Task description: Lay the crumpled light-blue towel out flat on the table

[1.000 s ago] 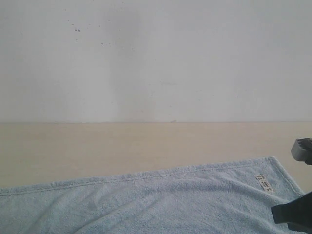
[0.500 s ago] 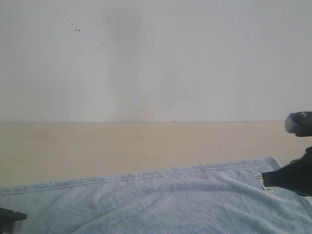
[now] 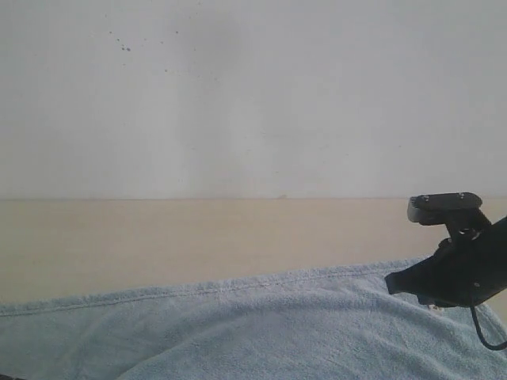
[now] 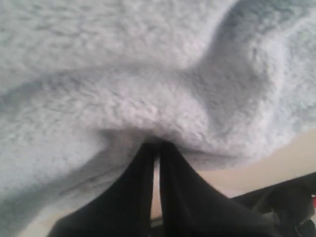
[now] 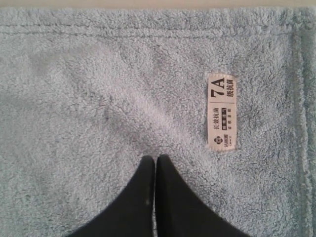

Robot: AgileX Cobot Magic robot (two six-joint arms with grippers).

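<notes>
Item: towel (image 3: pixel 238 328), along the exterior frame's bottom on the table (image 3: pixel 198 237), long axis left-right, rumpled toward lower left; left gripper (image 4: pixel 157 145) pinched on a raised fold; right gripper (image 5: pixel 155 160) closed, empty, over the flat corner beside the label (image 5: pixel 221 111).

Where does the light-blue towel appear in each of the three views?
Exterior view: the towel spans the bottom, below the right hand.
Left wrist view: it fills most of the picture, puckered at the left hand.
Right wrist view: it fills nearly everything, lying flat.
Shared landmark: the table past the towel's edge.
</notes>
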